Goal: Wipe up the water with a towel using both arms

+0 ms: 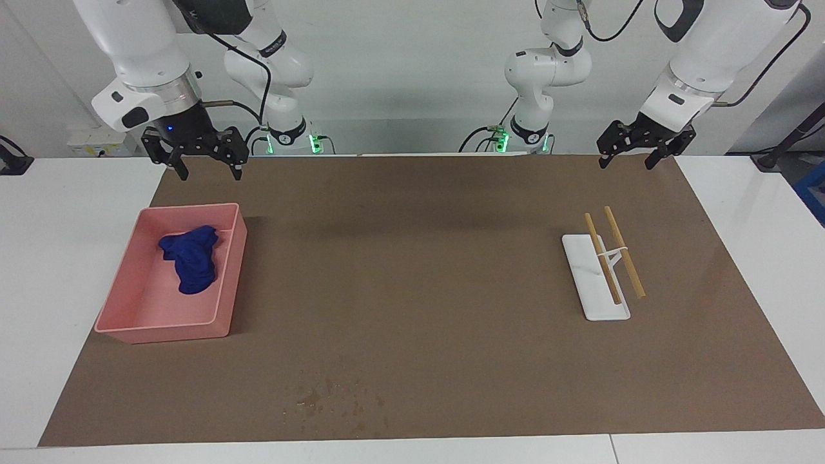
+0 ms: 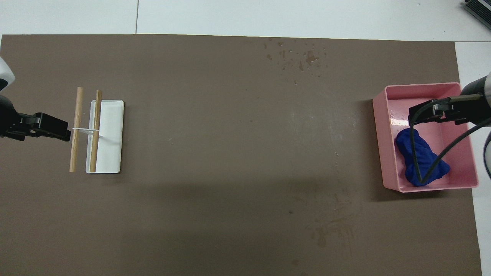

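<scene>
The deep-blue towel [image 1: 191, 259] [image 2: 420, 161] lies crumpled in a pink tray [image 1: 138, 309] [image 2: 383, 134] toward the right arm's end of the table. My right gripper [image 1: 209, 174] [image 2: 433, 113] hangs open and empty, high over the tray, well clear of the towel. Its cable crosses the towel in the overhead view. The water [image 1: 311, 399] [image 2: 310, 57] is a scatter of small specks on the brown mat, near the edge farthest from the robots. My left gripper [image 1: 626, 165] [image 2: 61, 130] waits open in the air at the left arm's end.
A white tray [image 1: 590, 283] [image 2: 113, 145] with two wooden sticks [image 1: 624, 254] [image 2: 76, 126] joined by a white band lies under the left gripper's side. Faint darker stains [image 2: 330, 230] mark the mat nearer the robots.
</scene>
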Controlling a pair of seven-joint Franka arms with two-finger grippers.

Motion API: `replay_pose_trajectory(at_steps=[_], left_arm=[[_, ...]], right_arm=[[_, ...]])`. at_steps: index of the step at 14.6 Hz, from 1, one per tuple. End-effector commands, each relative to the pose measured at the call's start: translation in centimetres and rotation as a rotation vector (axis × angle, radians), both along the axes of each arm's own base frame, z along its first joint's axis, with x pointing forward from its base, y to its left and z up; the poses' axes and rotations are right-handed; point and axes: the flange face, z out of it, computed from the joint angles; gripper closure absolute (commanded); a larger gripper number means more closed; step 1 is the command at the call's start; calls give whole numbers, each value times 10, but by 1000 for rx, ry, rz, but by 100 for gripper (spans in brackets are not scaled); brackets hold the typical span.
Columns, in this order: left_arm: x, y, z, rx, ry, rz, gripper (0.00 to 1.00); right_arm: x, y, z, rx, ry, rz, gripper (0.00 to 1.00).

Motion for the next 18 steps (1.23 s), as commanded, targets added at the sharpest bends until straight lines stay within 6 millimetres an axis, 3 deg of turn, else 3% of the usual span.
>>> replay_pose_trajectory(at_steps=[1, 14, 18], left_arm=[[-3, 2, -1, -7, -5, -3, 0], [-3, 2, -1, -7, -5, -3, 0], [-3, 2, -1, -7, -3, -3, 0]], right_arm=[[-6, 3, 7, 7, 7, 22, 0], [-4, -3, -3, 7, 19, 11, 0], [-3, -15, -4, 20, 22, -12, 0]])
